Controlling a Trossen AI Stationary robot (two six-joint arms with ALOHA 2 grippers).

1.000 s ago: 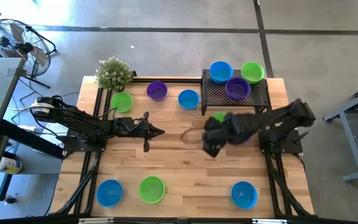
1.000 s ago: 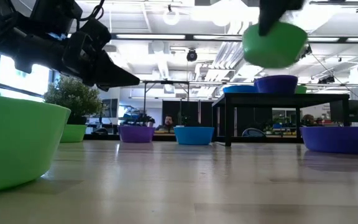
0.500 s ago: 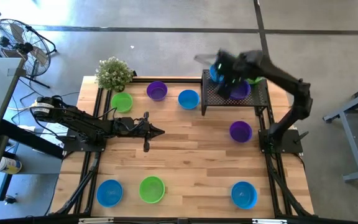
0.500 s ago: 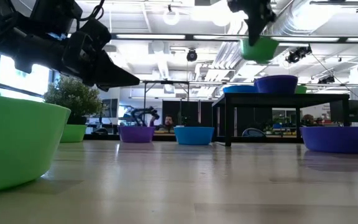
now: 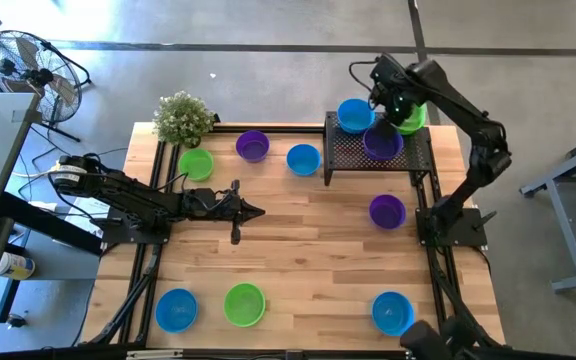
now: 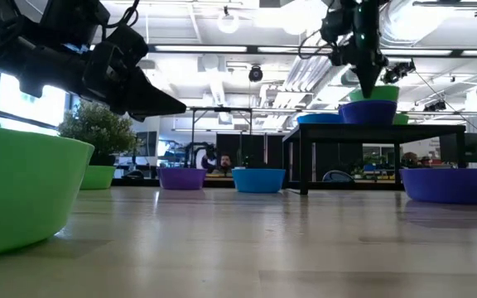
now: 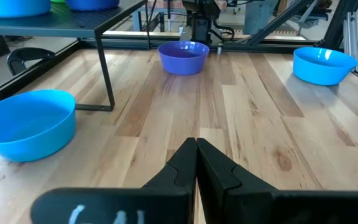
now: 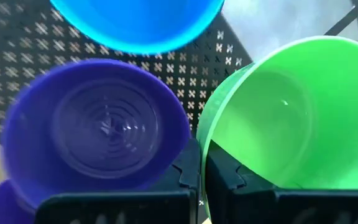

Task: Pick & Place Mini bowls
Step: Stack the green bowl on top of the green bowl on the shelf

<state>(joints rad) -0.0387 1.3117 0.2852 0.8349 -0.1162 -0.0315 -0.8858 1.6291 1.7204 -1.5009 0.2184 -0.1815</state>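
**Green bowl carried up to the mesh stand**

Since a second ago, the right gripper [image 5: 396, 108] has swung from mid-table to the black mesh stand [image 5: 351, 152], jaws pinched on a green bowl's [image 8: 291, 118] rim. Nearest, blue, green and blue bowls line the table [image 5: 298, 250] front edge, all empty. Farther, the left gripper [image 5: 236, 212] hovers, jaws shut on nothing. On the stand sit a blue bowl [image 5: 354, 114] and purple bowl [image 5: 380, 143].

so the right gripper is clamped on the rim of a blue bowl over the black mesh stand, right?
Not blue: the right gripper is shut on the rim of a green bowl, as the right wrist view shows. It is over the black mesh stand, beside the blue bowl and purple bowl there.
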